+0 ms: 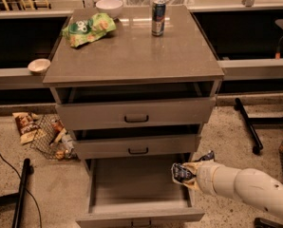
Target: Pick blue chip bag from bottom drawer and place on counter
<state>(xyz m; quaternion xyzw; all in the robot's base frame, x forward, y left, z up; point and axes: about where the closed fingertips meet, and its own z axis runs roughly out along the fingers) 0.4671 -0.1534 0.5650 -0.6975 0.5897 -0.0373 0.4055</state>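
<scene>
The bottom drawer (136, 208) is pulled out and its inside looks bare. My gripper (189, 174) reaches in from the lower right on a white arm and is shut on the blue chip bag (182, 172), a small crumpled dark blue foil bag. It holds the bag above the drawer's right wall, at the height of the drawer's top edge. The counter (132, 56) is the grey-brown top of the cabinet, well above the gripper.
On the counter stand a green and yellow bag (87, 30), a white bowl (109, 6) and a can (158, 17). A small bowl (39, 65) sits on the pale ledge at left. A brown snack packet (26, 126) and wire basket (51, 137) lie on the floor.
</scene>
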